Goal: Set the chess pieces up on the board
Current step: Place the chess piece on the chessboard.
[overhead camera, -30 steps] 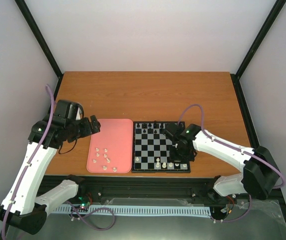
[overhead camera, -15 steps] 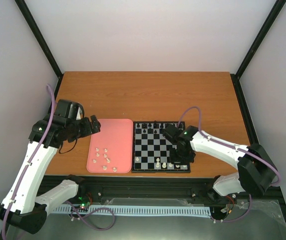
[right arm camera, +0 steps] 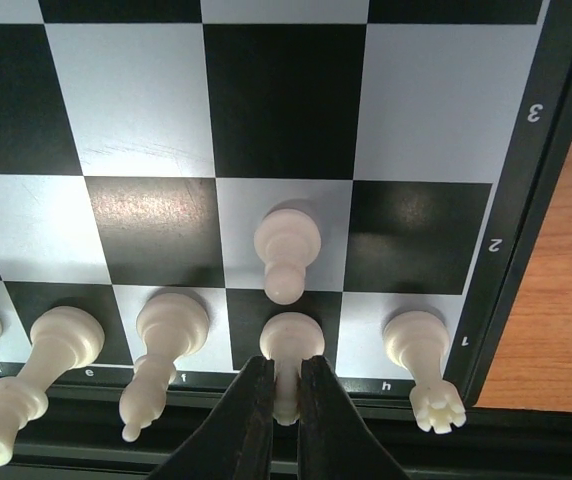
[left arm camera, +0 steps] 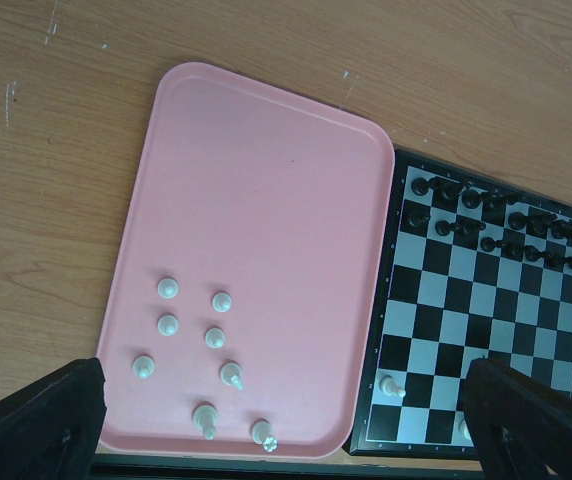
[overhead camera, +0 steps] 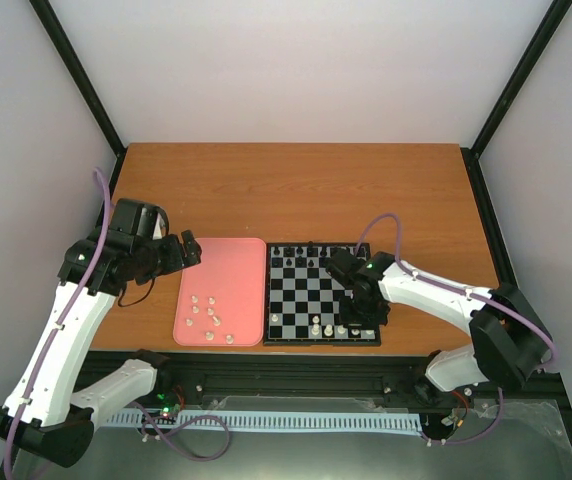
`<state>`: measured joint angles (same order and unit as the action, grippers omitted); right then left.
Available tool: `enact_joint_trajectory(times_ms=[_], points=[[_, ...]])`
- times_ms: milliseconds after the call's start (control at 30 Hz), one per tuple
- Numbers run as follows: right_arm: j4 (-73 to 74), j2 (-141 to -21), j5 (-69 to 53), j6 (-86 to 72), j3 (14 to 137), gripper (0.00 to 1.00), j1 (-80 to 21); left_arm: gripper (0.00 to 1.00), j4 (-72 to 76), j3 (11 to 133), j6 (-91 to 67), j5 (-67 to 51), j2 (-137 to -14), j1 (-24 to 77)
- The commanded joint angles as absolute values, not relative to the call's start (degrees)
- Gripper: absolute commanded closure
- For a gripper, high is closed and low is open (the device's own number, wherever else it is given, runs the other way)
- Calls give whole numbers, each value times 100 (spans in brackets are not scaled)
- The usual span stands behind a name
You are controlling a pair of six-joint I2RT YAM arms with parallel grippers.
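Right gripper (right arm camera: 284, 372): low over the near right corner of the board (overhead camera: 323, 293). Its jaws are closed on a cream-white piece (right arm camera: 291, 340) that stands upright on the board's nearest row, one square in from the right edge.

Neighbouring pieces: a pawn (right arm camera: 286, 250) stands on the square directly beyond the gripped piece, and a crenellated piece (right arm camera: 423, 365) stands in the board's corner square. Three more cream-white chessmen (right arm camera: 166, 335) show on the nearest row, further toward the board's middle. All are upright.

Black chessmen (left arm camera: 496, 225): ranged along the board's two far rows. The exact count cannot be told.

One lone cream-white man (left arm camera: 393, 386) stands near the board's near left corner.

Pink tray (overhead camera: 236, 265): lies on the bench (overhead camera: 296, 190), touching or just beside the board's left edge. Eight loose cream-white pieces (left arm camera: 215, 337) sit in its near half, well apart from the board; all stand upright.

Left gripper (overhead camera: 190, 250): held above the bench, left of the board, at the tray's outer edge. Its jaws are spread wide and hold nothing.
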<state>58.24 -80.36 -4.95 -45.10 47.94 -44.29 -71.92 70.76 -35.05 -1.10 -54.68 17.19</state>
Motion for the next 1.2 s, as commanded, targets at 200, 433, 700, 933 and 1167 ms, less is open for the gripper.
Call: enact_joint_trajectory(times_ms=[200, 433, 700, 933, 1167], points=[[5730, -8109, -459, -4466, 4722, 84, -4378, 0, -7112, 7084, -3373, -93, -5452, 1714], [5850, -8024, -408, -4476, 4837, 78, -4377, 0, -7111, 7084, -3375, -83, -5454, 1714], [6324, -7861, -76, -4472, 5516, 71, -4377, 0, -7122, 7126, -3384, -96, -5468, 1714], [6513, -7838, -61, -4421, 6124, 67, -4385, 0, -7128, 7169, -3392, -104, -5458, 1714], [6482, -8443, 6, -4330, 7254, 62, -4825, 0, -7214, 7302, -3385, -85, -5463, 1714]])
